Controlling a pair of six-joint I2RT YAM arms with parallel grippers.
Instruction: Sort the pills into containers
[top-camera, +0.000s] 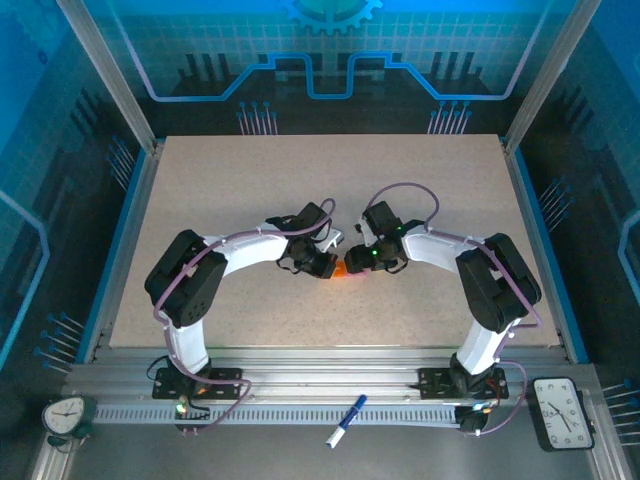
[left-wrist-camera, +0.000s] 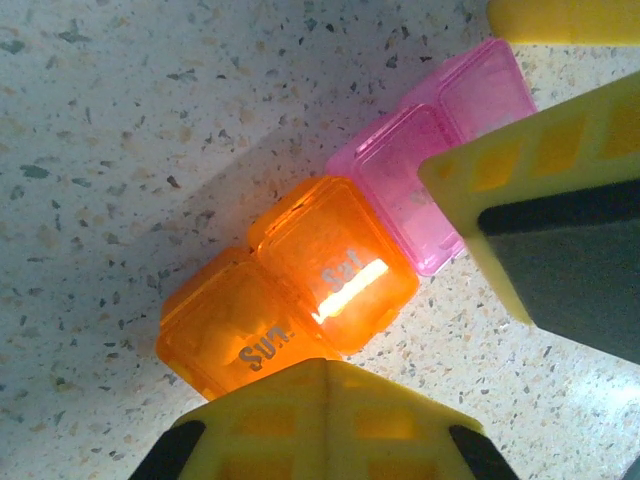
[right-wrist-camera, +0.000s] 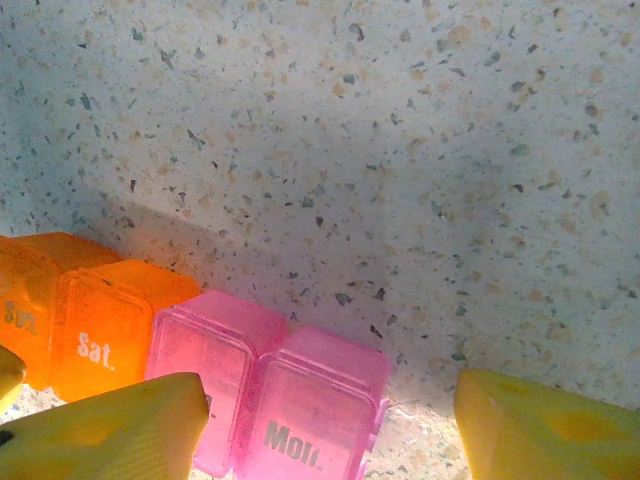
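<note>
Left wrist camera has the pill organiser strip (left-wrist-camera: 300, 250) lying flat on the speckled table (left-wrist-camera: 120, 150), orange Sun and Sat cells leading into two pink ones. My left gripper (left-wrist-camera: 372, 268) sits nearly closed at the edge of the Sat cell. Over on the right wrist view, my right gripper (right-wrist-camera: 330, 400) is wide apart, straddling the pink Mon end.
</note>
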